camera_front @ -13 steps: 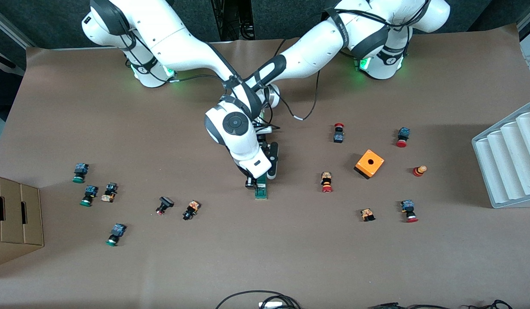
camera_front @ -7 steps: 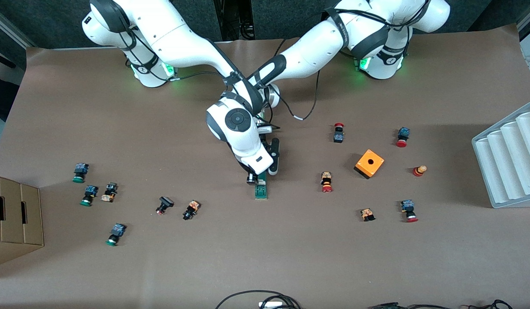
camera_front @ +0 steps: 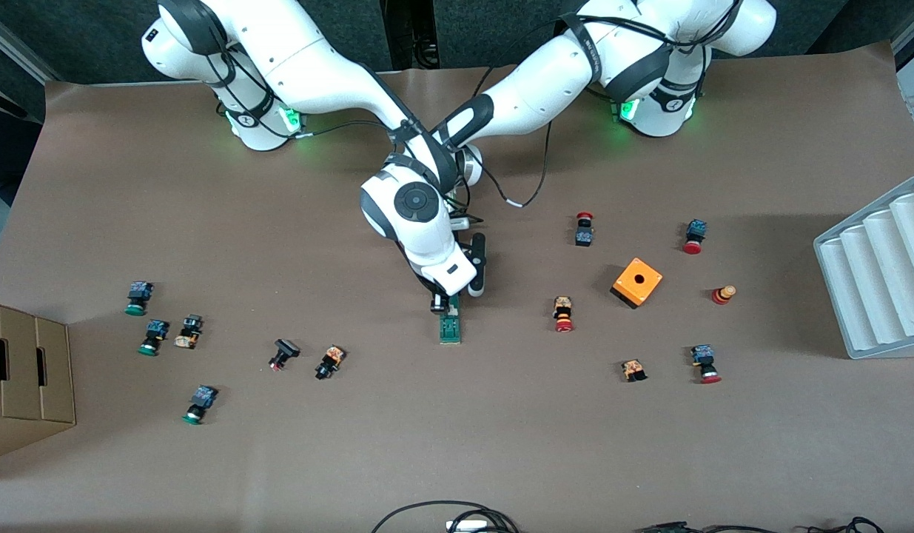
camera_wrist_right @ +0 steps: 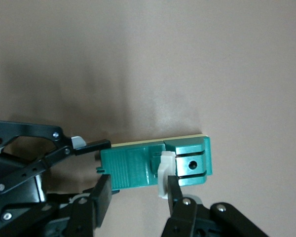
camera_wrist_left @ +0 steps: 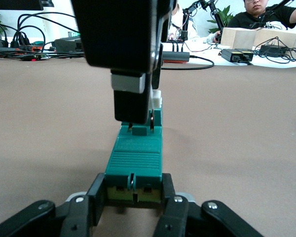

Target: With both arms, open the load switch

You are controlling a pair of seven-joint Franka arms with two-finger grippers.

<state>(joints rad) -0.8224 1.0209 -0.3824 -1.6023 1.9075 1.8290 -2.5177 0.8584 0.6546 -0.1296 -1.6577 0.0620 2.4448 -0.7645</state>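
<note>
1. Cables (camera_front: 445, 518) lie at the table (camera_front: 501, 444) edge nearest the front camera.
2. Small buttons sit in two scattered groups, one toward each arm's end; one is a green-capped button (camera_front: 196, 406) toward the right arm's end.
3. An orange cube (camera_front: 637, 282) sits among the buttons toward the left arm's end; past it, at that end of the table, a white ridged tray (camera_front: 878, 274).
4. Cardboard box (camera_front: 24, 377) at the right arm's end.
5. Load switch (camera_front: 450, 327) lies flat mid-table, long axis running toward the front camera.
6. Right gripper (camera_front: 448, 302) hovers above the switch, near the end farther from the camera. Fingers about half open, straddling the white slider (camera_wrist_right: 165, 174); one finger (camera_wrist_right: 175, 190) is above it, not touching.
7. Left gripper (camera_wrist_left: 133, 200) sits low at the switch's farther end, fingers clamped on both sides of the green body (camera_wrist_left: 135, 158); in the front view the right arm mostly hides it.
8. Both arms cross above the table, bases farthest from the camera.
</note>
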